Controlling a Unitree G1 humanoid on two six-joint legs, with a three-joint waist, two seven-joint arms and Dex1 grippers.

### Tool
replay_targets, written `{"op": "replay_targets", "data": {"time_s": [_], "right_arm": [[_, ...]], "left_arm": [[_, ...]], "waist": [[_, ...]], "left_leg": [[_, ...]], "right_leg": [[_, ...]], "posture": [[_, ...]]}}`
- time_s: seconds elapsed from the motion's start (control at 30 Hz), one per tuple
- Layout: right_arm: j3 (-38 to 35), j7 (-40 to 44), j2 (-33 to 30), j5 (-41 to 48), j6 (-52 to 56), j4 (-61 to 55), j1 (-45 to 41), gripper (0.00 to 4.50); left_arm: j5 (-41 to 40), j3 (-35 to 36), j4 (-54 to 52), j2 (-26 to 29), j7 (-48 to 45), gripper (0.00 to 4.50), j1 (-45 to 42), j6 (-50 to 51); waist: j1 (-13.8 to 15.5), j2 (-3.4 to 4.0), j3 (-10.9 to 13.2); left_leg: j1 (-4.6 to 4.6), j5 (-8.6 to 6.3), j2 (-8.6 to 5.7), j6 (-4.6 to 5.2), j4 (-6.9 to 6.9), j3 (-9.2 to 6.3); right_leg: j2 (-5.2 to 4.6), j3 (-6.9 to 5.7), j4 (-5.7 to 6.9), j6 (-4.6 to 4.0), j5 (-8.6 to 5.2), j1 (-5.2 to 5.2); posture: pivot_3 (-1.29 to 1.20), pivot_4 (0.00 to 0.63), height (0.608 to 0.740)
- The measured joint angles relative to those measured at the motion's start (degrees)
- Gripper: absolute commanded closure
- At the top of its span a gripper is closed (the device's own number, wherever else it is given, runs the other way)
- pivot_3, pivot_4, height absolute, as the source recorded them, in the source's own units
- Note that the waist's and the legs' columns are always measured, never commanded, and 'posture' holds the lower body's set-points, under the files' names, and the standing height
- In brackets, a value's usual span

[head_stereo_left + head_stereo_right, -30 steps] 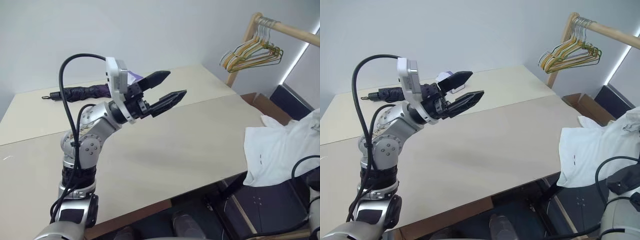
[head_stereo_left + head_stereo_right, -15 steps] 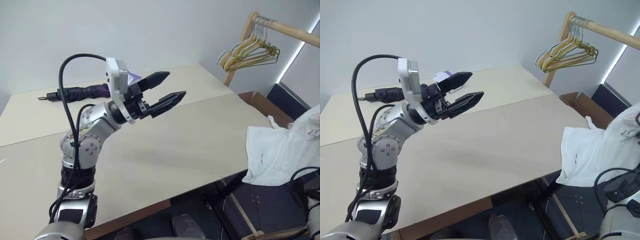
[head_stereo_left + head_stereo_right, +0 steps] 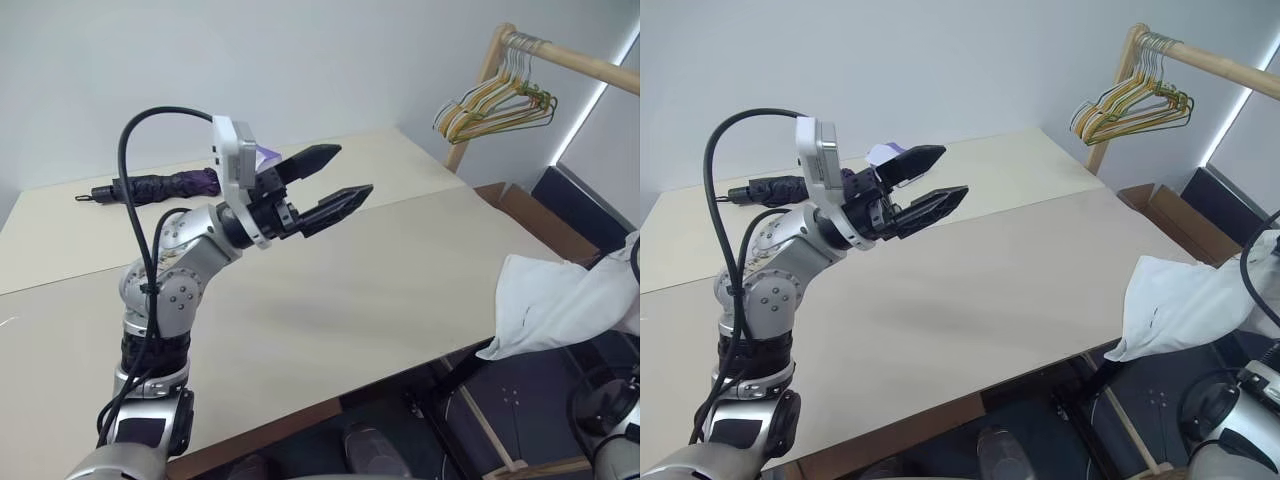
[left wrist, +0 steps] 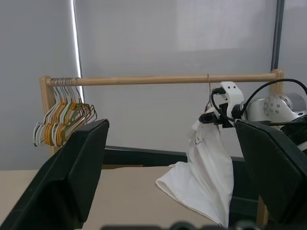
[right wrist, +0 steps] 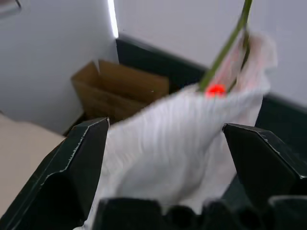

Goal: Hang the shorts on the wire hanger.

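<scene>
The white shorts [image 4: 208,158] hang from the thin wire hanger [image 4: 208,85], whose hook is over the wooden rod [image 4: 158,79]. Their lower corner reaches toward the table's right edge [image 3: 555,305]. In the right wrist view, my right gripper [image 5: 165,125] is open, its fingers [image 5: 81,163] spread wide on either side of the shorts [image 5: 182,143]. The grey-green wire [image 5: 224,50] rises just beyond them. My left gripper [image 3: 348,172] is held up over the middle of the table, open and with nothing in it, pointing toward the rack.
A bunch of yellow and green hangers [image 3: 500,100] hangs at the rod's left end. A dark folded umbrella [image 3: 150,185] lies at the far side of the beige table [image 3: 350,290]. A cardboard box [image 5: 120,91] sits on the floor by the wall.
My right gripper has opened and let go of the shorts, and its arm has risen. The shorts have drawn up and to the right into a narrower hanging shape. The left arm has not moved.
</scene>
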Motion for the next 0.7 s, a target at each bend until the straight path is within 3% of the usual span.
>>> {"op": "replay_targets", "data": {"time_s": [0.33,0.5,0.7], "right_arm": [[6.9,-2.4,5.9,-3.4,-28.4,-8.3,7.5,0.02],[13.1,12.6,7.7,6.7,-34.6,-17.4,10.0,0.02],[30.5,33.9,8.3,13.4,-35.8,-14.8,10.0,0.02]], "left_arm": [[0.0,0.2,0.0,1.1,0.0,0.0,0.0,0.1],[1.3,0.3,-0.2,3.6,0.0,0.0,2.6,-0.1],[12.2,0.3,-1.5,9.2,1.3,0.0,15.2,-7.1]], "waist": [[0.1,0.02,0.0],[0.0,0.01,0.0],[0.7,-0.05,0.1]], "left_leg": [[-0.01,0.0,0.0,0.0,-0.02,-0.07],[0.12,0.0,0.11,0.0,-0.06,-0.15],[0.1,0.0,0.14,0.0,-0.11,-0.2]], "right_leg": [[0.0,0.01,-0.01,0.07,0.04,-0.02],[0.11,0.01,0.02,0.14,0.12,0.04],[0.09,0.0,0.01,-0.09,0.12,0.0]], "posture": [[-0.2,0.013,0.74],[-0.16,0.008,0.74],[-0.06,0.007,0.74]]}}
